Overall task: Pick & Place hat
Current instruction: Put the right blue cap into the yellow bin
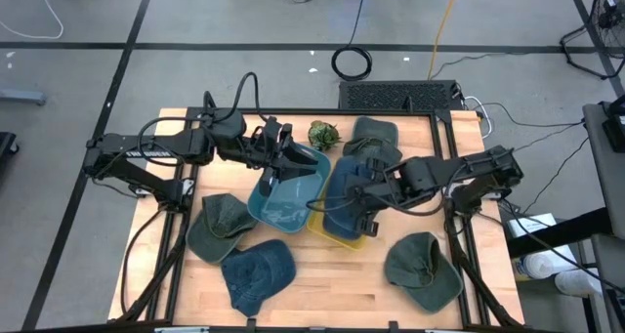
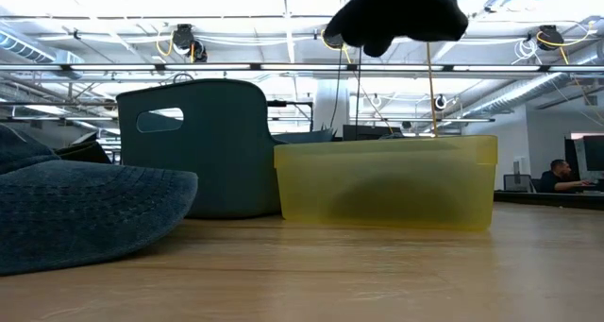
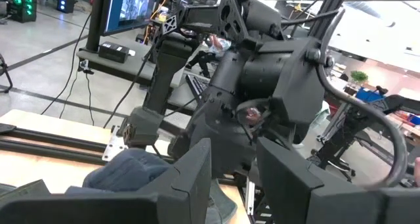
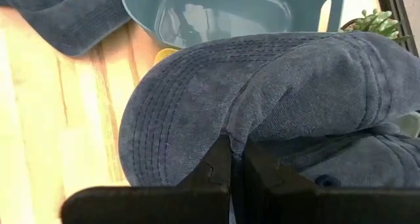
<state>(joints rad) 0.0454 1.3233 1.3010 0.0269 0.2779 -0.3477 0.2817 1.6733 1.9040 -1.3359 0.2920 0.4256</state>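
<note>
**Blue hat hangs over the yellow bin**

Blue denim hat (image 4: 275, 99) is pinched by a fold of its cloth in the right gripper (image 4: 231, 159), whose fingers are squeezed tight together. In the high view the hat (image 1: 348, 182) hangs over the yellow bin (image 1: 337, 237). Just beside that bin sits the teal bin (image 1: 289, 198). The left gripper (image 1: 285, 149) hovers over the teal bin's far edge, fingers a little apart, holding nothing that I can see.

I think the hat could slip, because only a small pinch of cloth holds it. It could also land half on the bin's rim if it is let go off to one side. The 2 arms are close and could bump.

I count 5 hats: 1 held, 1 at the back, 3 lying at the front. There are 2 bins and 1 small green plant (image 1: 323, 134).
</note>
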